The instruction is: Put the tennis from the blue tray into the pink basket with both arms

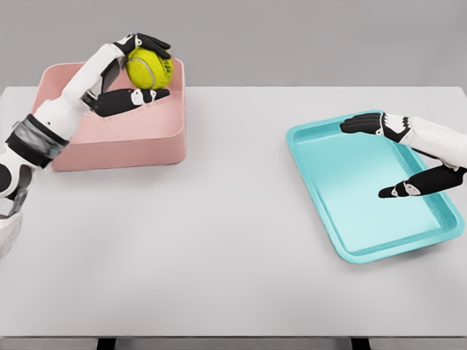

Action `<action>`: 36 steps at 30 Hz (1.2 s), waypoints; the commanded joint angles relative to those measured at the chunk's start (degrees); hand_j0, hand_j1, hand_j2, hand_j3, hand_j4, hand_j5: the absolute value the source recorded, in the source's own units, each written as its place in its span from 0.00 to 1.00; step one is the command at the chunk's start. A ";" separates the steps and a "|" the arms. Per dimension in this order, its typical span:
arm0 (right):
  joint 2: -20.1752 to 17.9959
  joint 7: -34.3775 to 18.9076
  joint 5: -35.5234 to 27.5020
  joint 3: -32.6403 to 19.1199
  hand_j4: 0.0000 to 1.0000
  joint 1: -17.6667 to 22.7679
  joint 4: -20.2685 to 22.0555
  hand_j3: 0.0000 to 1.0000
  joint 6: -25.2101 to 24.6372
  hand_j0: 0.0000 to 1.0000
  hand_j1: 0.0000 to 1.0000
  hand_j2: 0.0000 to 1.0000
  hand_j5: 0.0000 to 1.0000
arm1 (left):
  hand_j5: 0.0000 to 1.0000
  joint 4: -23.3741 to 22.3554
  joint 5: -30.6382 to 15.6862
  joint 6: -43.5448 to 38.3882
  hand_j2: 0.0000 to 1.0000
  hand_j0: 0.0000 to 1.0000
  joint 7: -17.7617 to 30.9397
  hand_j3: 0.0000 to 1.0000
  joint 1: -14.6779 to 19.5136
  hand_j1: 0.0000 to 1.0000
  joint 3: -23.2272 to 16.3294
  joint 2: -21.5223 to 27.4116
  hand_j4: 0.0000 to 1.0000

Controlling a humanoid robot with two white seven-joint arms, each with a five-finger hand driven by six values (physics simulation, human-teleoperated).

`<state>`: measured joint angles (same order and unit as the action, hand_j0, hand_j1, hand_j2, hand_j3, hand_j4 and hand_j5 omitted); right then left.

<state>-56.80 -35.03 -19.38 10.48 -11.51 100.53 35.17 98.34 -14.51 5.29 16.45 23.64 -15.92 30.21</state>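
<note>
Grey-white flat tabletop nearest, bare across the front.

Further in, on the right: shallow turquoise plastic tray with a raised rim, nothing lying in it. Above its far right part, the white-and-black right hand, fingers stretched out flat and thumb apart, gripping nothing, not touching the ball.

Farthest, at the left rear: pink rectangular rigid plastic basket. Over its far right corner, the left hand, closed around the yellow-green felt tennis ball with its pale seam. Black fingers curled over the top, thumb underneath, so pinched from above and below. Held above the rim, apparently not yet down inside; well apart from the tray.

Handling, as a judgement:
- Light, so no strain on one hand.
- Springy, with a little give under pressure; hard to damage.
- Fuzzy felt, so good friction and little risk of slipping.
- Round, so apt to roll or bounce once let go.

Best taken across the widest part, with opposing contact on two sides, as now. Probably wise to lower well within the basket walls before opening the fingers, to keep a bounce from carrying it over the near rim.
</note>
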 commanded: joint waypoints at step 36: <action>-0.51 0.03 -0.49 0.33 1.00 -0.44 -0.07 1.00 -0.17 1.00 1.00 1.00 1.00 | 1.00 -14.06 -2.53 -11.63 1.00 1.00 -0.02 1.00 5.10 1.00 0.54 1.43 1.00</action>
<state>-57.27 -35.03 -19.32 10.81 -11.95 100.46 35.17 82.49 -16.27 -8.05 16.42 28.65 -15.41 31.31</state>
